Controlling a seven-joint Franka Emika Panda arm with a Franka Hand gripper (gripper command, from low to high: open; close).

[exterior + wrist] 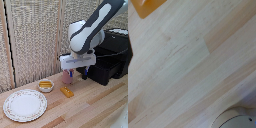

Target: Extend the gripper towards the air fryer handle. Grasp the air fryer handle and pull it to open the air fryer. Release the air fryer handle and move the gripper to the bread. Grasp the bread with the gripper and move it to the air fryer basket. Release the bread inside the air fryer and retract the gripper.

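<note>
Between steps, by the look of it: air fryer (111,62) at the exterior view's right with basket (102,70) seemingly pulled out, handle hidden behind the arm. Hand (77,74) hovering above the desk (90,107), near the pink cup (67,77), holding nothing; fingers spread fully open. Bread (66,91) lying on the desk below and slightly toward the camera; orange corner (147,7) caught in the wrist view. Next: lowering over the bread and closing across its narrow width. No brand, label or writing readable anywhere.
</note>
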